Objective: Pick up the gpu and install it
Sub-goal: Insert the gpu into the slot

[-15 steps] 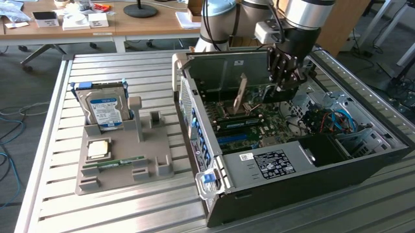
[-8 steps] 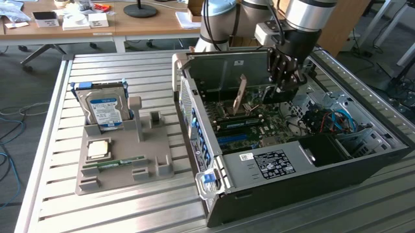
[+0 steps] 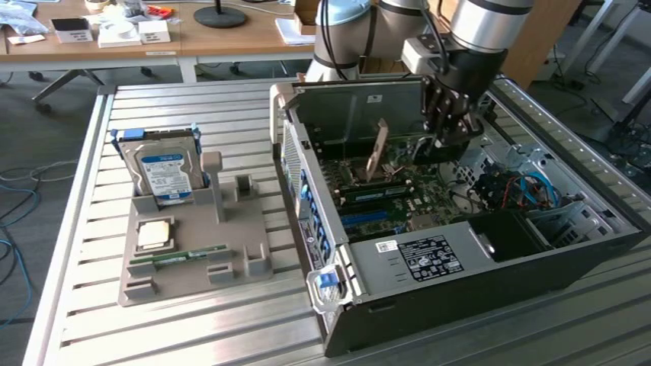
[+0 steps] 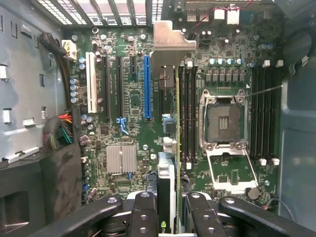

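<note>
Gripper (image 3: 447, 141) is down inside the open computer case (image 3: 458, 290), over the motherboard (image 4: 123, 98). The gpu (image 4: 168, 168) sits right between its fingers (image 4: 143, 207), clamped from both sides, so the jaws are part-closed, gripping the card. Wrist view: the card is edge-on, running away from the gripper, with its silver bracket (image 4: 170, 42) at the far end by the case's rear wall. It lines up just beside the blue slot (image 4: 147, 86), between that and the CPU socket (image 4: 220, 118). Can't tell if its edge touches a slot. Exterior view: the gpu (image 3: 383, 149) stands upright in the case. The gray holder (image 3: 194, 274) on the exterior view's left carries a hard drive (image 3: 168, 171) and a RAM stick (image 3: 178, 257).
</note>
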You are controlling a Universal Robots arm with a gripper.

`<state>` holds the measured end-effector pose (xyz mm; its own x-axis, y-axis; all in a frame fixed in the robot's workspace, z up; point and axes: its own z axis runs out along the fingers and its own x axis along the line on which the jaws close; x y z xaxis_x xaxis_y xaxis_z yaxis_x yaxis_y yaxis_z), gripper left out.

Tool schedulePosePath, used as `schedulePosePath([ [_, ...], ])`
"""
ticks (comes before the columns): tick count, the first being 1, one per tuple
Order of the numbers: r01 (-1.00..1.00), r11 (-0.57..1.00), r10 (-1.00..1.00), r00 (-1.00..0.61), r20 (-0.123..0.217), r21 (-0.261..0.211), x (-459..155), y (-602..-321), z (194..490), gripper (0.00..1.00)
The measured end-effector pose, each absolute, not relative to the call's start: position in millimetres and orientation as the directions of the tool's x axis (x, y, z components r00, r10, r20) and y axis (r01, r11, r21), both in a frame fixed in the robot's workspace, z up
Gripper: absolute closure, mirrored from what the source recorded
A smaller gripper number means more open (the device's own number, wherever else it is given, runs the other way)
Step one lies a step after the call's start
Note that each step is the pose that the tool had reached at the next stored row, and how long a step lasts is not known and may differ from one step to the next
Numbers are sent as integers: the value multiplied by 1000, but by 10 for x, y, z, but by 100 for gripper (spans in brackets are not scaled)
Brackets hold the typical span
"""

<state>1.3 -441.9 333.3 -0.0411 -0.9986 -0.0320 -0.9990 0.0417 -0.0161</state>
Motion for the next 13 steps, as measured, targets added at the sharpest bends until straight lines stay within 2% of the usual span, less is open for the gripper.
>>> schedulePosePath([
  [13,-998,53,-998,-52,-39,-16,-81,-4497,3330,73],
])
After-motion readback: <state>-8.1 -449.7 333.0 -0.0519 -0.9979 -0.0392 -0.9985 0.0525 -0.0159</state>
